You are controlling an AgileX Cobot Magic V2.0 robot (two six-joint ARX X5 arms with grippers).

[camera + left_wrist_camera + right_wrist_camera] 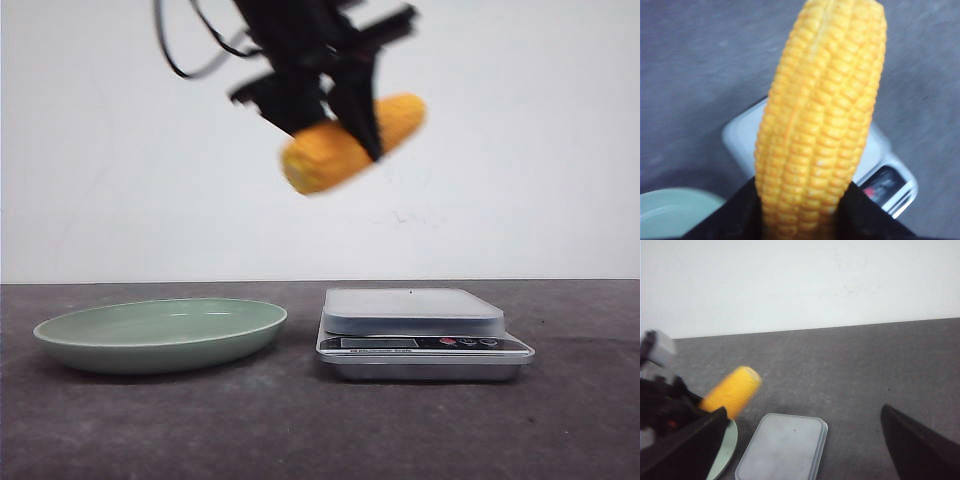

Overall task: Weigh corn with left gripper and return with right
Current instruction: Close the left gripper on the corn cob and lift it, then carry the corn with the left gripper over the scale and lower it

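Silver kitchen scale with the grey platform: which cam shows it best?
Front view: the silver kitchen scale shows whole, platform, display and buttons, beside the pale green plate. In the left wrist view the yellow corn cob covers most of it. The right wrist view shows only its platform, cut off.

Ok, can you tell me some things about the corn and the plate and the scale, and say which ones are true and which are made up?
1. The corn is held up in the air by the left tool. True.
2. The corn is lying on the scale. False: nothing is on the scale; the corn hangs above it.
3. The green plate sits to the left of the scale in the front view. True.
4. The green plate has a second corn cob in it. False: nothing shows in the plate.
5. The right tool is squeezing the corn. False: its fingers are spread apart with nothing between them.
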